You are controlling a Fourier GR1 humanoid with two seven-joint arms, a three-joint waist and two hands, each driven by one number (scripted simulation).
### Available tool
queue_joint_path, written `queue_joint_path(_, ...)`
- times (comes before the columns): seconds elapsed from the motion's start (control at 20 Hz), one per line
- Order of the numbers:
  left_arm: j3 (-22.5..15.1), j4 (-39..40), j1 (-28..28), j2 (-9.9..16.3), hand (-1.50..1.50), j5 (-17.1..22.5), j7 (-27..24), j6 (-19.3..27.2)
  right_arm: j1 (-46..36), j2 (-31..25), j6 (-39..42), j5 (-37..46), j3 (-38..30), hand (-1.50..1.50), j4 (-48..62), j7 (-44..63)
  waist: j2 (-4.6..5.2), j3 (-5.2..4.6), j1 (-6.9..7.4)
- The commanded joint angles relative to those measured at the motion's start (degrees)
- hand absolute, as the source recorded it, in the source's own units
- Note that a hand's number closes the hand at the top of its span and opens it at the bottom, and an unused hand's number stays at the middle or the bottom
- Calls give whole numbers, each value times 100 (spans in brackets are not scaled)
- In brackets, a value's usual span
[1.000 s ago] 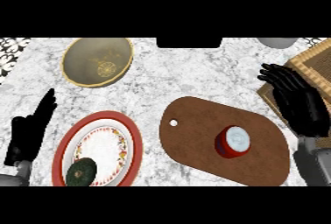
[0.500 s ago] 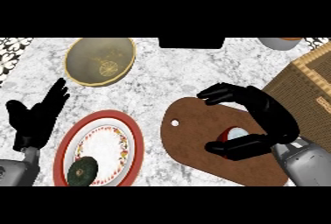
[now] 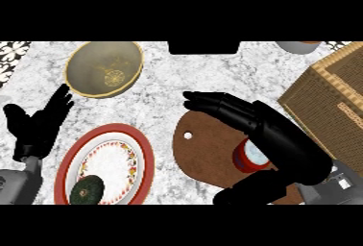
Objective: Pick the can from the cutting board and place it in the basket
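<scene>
Small red cylindrical can (image 3: 249,156) upright on brown wooden cutting board (image 3: 205,144), between fingers and thumb of right robot hand (image 3: 280,139); robot hand open, not yet clasping. Woven basket (image 3: 333,96) just right.

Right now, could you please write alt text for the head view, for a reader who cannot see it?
The robot's right hand arches over a red can standing on a brown cutting board, fingers and thumb on either side of it. A woven basket sits to the right; the left hand rests open beside a red-rimmed plate, below a yellowish bowl.
</scene>
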Motion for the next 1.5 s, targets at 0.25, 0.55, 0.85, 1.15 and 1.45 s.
queue_joint_path(0.25, 47, 127, -5, -37, 0, -26, -82, -67, -1750, -1648, 1363, 389, -724, -150, 64, 2740, -15, -15, -2)
queue_joint_path(0.55, 63, -92, -138, -64, 0, -3, 273, -46, -2427, -2072, 3004, -1525, -1151, -150, 652, 3535, 8, 8, 72)
queue_joint_path(0.85, 248, 187, -281, -94, 0, -53, 131, -181, -2453, -2515, 3769, -2849, -1595, -150, 1018, 3810, 33, 16, 50)
queue_joint_path(1.15, 314, 308, -344, -209, 0, -182, 113, -289, -1098, -2945, 3634, -3731, -2520, -150, 272, 3486, 24, 22, -23)
queue_joint_path(1.45, 332, 532, -256, -472, 0, -369, -188, -332, 262, -2281, 3721, -2642, -3286, -150, -289, 2420, 41, 26, -8)
